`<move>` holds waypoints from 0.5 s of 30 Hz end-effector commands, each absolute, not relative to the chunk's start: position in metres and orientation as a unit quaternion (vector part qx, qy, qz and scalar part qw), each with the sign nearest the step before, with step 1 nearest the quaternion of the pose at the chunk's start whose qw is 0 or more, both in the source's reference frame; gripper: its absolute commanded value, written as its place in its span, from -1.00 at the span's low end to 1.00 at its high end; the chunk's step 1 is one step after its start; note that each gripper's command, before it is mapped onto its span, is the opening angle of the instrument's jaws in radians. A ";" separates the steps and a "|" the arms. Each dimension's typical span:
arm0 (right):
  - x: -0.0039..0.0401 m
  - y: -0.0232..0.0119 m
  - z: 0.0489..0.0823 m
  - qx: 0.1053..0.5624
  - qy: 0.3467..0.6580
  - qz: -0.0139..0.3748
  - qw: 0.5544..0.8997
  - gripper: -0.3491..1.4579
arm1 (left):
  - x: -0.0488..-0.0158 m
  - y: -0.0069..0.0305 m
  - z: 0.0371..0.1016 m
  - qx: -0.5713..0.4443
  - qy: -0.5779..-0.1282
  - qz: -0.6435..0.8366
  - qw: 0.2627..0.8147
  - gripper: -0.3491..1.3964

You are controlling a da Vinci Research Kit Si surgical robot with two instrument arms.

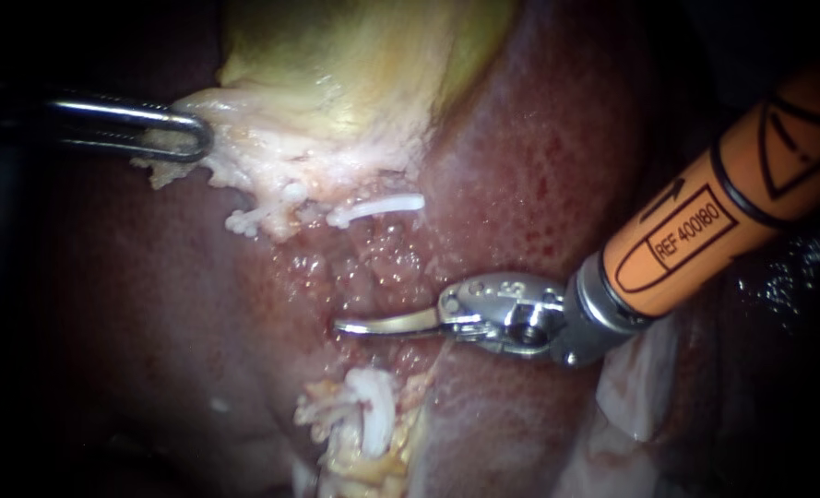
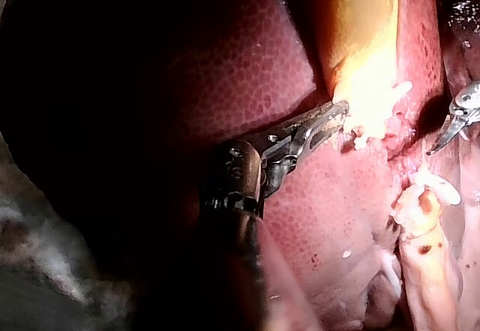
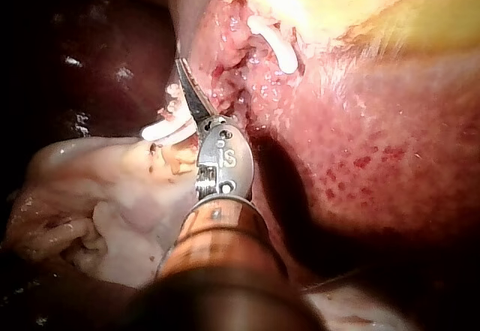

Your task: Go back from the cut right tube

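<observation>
Since the right instrument [image 1: 386,323] has its curved blades closed together and empty, tip pointing toward the frame's left, it lies in the gap of the cut right tube [image 1: 377,207]. The clipped upper end sits just above centre and the lower end [image 1: 373,415] at bottom centre. Its shaft runs off to the upper right, so I judge that pulling back along that axis clears both ends. The left instrument [image 1: 179,138], upper left, is clamped on the gallbladder [image 1: 271,157] at its pale edge, well apart.

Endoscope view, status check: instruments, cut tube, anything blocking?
Left instrument shut on gallbladder edge. Right instrument shut, empty, below cut tube's clipped stub. Nothing in its way back.
</observation>
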State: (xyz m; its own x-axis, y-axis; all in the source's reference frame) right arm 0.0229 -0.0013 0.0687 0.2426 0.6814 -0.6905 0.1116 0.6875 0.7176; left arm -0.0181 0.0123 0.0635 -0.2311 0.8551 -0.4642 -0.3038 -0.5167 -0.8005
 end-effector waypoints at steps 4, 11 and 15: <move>0.0232 -0.0013 0.0687 0.330 0.599 0.212 0.698 -0.26 | -0.0181 0.0123 0.0635 -0.476 -0.289 0.729 0.397 -1.00; 0.0242 -0.0013 0.0688 0.320 0.609 0.222 0.691 0.78 | -0.0181 0.0123 0.0635 -0.476 -0.289 0.729 0.397 -1.00; 0.0238 -0.0014 0.0688 0.304 0.606 0.241 0.694 0.84 | -0.0181 0.0122 0.0635 -0.476 -0.289 0.729 0.397 -1.00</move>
